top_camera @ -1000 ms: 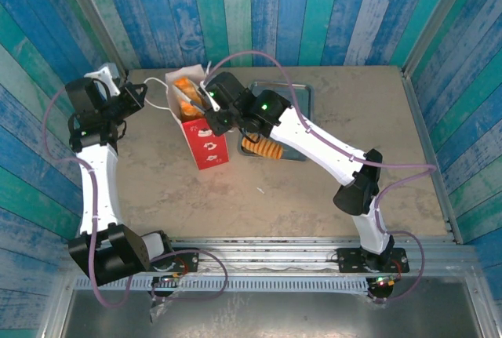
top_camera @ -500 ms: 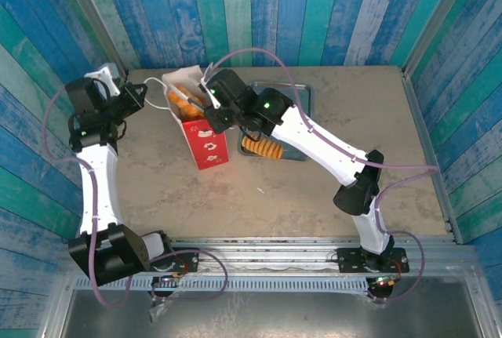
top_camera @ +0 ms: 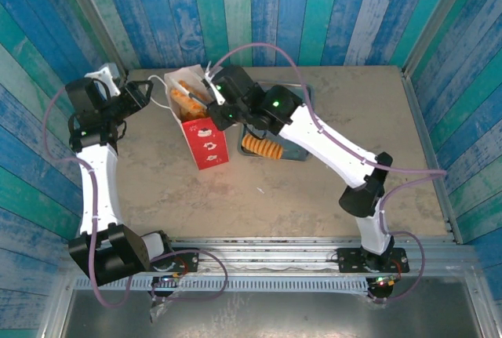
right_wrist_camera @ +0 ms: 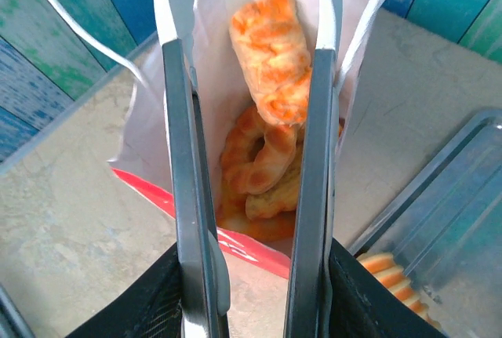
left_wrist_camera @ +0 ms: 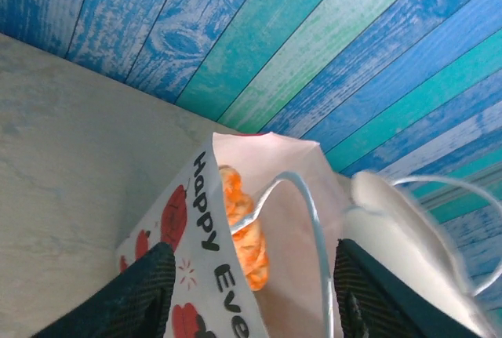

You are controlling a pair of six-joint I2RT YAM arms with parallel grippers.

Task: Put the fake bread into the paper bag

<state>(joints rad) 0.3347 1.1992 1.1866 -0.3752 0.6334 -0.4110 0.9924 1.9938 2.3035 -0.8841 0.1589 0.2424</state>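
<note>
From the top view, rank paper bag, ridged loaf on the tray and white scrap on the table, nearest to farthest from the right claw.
1. paper bag, its mouth right under the right claw.
2. ridged loaf, on the tray, right of the bag.
3. white scrap, on the table, toward its near edge.

Overhead I get bright, even light across the table (top_camera: 314, 189); shadows are soft, the darkest lying just right of the paper bag (top_camera: 205, 138), under the arm. On the left wrist camera the bag's white inside glows close to washed out; a pale shape right of the bag is smeared; the left gripper's fingers (left_wrist_camera: 145, 291) below it look soft. On the right wrist camera the bread (right_wrist_camera: 271, 63) inside the bag is sharp and warmly lit; the right gripper's fingers (right_wrist_camera: 188, 158) blur slightly; the tray (right_wrist_camera: 439, 189) right of the bag carries a dull sheen.
</note>
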